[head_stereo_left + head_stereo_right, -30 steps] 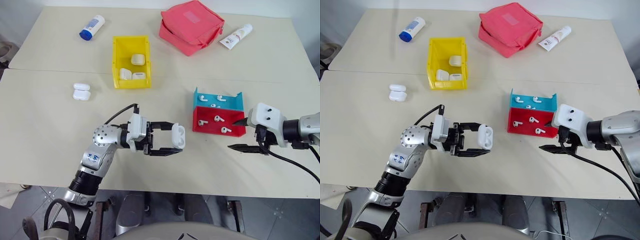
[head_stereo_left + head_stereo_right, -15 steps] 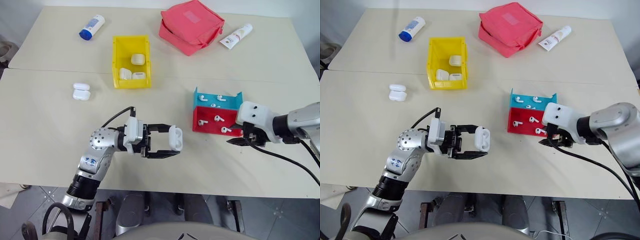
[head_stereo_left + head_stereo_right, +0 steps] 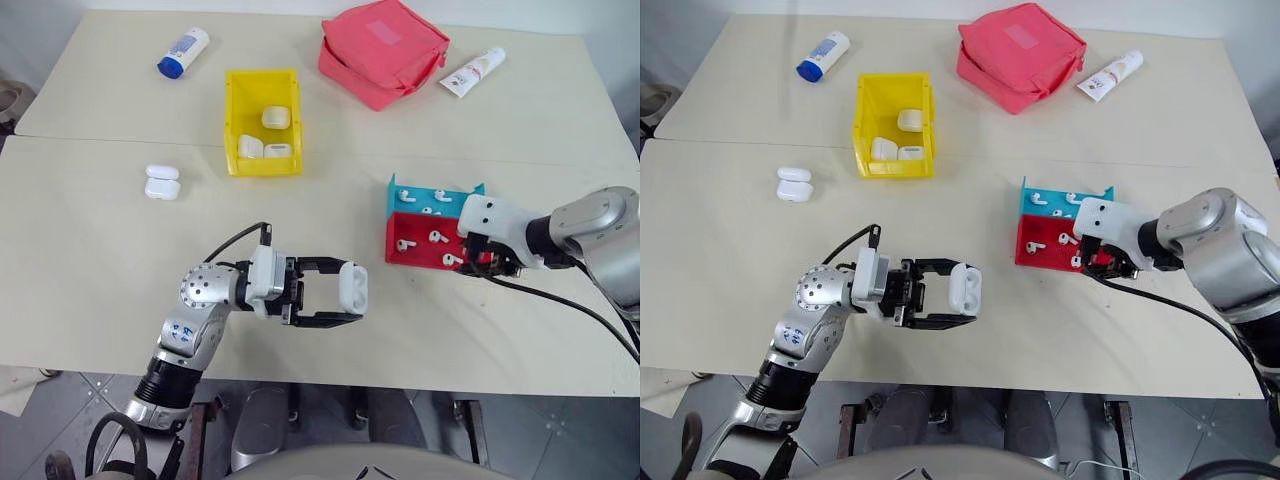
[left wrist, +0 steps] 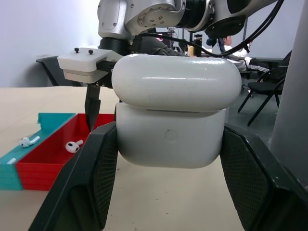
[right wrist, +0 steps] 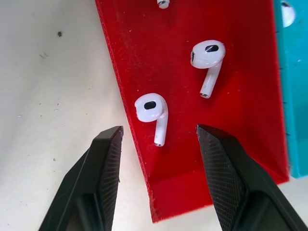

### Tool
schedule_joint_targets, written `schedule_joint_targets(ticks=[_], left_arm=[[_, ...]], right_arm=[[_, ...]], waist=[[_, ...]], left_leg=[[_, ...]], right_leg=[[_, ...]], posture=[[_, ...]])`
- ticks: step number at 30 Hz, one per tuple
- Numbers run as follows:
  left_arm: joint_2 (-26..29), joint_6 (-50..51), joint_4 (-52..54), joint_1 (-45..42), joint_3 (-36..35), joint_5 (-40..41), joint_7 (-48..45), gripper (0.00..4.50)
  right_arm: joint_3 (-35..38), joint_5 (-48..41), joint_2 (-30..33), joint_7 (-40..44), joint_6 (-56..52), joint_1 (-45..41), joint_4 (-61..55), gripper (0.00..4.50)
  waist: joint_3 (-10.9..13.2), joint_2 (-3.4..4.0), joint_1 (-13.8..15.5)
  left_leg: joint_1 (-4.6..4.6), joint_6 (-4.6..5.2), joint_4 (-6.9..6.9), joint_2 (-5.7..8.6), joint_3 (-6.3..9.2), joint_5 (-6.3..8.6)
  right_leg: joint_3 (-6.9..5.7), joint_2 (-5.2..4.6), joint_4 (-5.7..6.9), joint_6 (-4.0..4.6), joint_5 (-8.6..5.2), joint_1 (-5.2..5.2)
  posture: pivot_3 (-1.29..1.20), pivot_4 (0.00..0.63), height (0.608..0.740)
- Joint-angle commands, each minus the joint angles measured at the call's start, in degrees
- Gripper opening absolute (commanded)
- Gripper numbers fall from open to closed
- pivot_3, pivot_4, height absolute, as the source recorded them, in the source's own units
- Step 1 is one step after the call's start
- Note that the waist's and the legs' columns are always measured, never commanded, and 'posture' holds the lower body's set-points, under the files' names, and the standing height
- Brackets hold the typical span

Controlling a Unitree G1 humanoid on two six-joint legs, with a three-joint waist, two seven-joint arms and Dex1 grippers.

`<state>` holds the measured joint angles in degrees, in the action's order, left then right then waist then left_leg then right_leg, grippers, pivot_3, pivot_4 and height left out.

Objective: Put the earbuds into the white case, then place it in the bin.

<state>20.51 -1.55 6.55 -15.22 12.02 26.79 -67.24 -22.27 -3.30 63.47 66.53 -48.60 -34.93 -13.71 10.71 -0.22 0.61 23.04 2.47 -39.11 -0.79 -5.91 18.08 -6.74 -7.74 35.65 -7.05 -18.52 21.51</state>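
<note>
On the pale worktop (image 3: 90, 270) my right gripper (image 5: 159, 139) has moved over the red tray (image 3: 420, 262), fingers parted around one of the earbuds (image 5: 153, 111). My left gripper (image 3: 345, 297) stays clenched on the white case (image 3: 352, 287), lid already open, the earbud wells showing.

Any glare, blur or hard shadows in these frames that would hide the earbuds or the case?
Left wrist view: soft highlights streak the glossy case, background people and chairs are out of focus. Right wrist view: two earbuds sharp on the red tray, small glints, faint shadows. Eye views: even light, soft shadow under the left gripper, no glare.
</note>
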Motion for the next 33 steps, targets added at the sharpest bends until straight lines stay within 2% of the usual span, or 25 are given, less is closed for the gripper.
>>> schedule_joint_targets(ticks=[1, 15, 16, 18, 23, 33], left_arm=[[-0.3, -0.8, 3.1, 0.6, -0.2, 0.6, 0.2, 2.79], [0.4, -0.4, 4.3, 1.6, -0.6, 0.4, 1.4, 2.79], [0.5, -0.3, 4.3, 1.6, -0.6, 0.3, 1.5, 2.79], [0.6, -0.3, 4.3, 1.7, -0.6, 0.3, 1.5, 2.79], [0.7, -0.3, 4.4, 1.8, -0.5, 0.2, 1.7, 2.79], [0.7, -0.1, 4.6, 2.0, -0.4, 0.1, 2.1, 2.79]], right_arm=[[-0.5, 1.5, -0.8, 0.6, 1.2, -1.4, 0.9, 2.52], [-1.3, 3.6, -3.1, 2.2, 2.8, -3.0, 3.4, 2.52], [-1.4, 3.7, -3.2, 2.3, 2.9, -3.1, 3.4, 2.15], [-1.3, 3.8, -3.4, 2.5, 2.9, -3.1, 3.3, 1.71], [-1.5, 4.4, -3.7, 2.8, 3.1, -3.0, 3.4, 0.03], [-0.5, 4.3, -3.0, 3.6, 5.3, -2.5, 2.6, 0.01]], waist=[[0.0, 0.0, 0.0], [0.0, 0.01, -0.6], [0.0, 0.01, -0.6], [0.0, 0.01, -0.6], [0.0, 0.01, -0.7], [0.0, 0.01, -0.7]], left_leg=[[0.0, 0.0, 0.0, 0.0, 0.0, 0.0], [0.01, 0.0, -0.01, 0.01, 0.03, 0.0], [0.01, 0.0, -0.01, 0.01, 0.03, 0.0], [0.01, 0.0, -0.01, 0.01, 0.03, 0.0], [0.01, 0.0, -0.01, 0.01, 0.03, 0.0], [0.01, 0.0, -0.02, 0.01, 0.03, 0.0]], right_leg=[[0.0, 0.0, 0.0, 0.0, 0.0, 0.0], [-0.16, 0.01, 0.01, 0.0, 0.0, -0.01], [-0.16, 0.01, 0.01, 0.0, 0.0, -0.01], [-0.16, 0.02, 0.02, 0.0, 0.0, -0.01], [-0.16, 0.02, 0.03, 0.0, 0.0, -0.01], [-0.15, 0.01, 0.03, 0.0, 0.0, -0.01]], posture=[[0.0, 0.15, 0.74], [0.0, 0.15, 0.74], [0.0, 0.15, 0.74], [0.0, 0.15, 0.74], [0.0, 0.15, 0.74], [0.0, 0.15, 0.74]])
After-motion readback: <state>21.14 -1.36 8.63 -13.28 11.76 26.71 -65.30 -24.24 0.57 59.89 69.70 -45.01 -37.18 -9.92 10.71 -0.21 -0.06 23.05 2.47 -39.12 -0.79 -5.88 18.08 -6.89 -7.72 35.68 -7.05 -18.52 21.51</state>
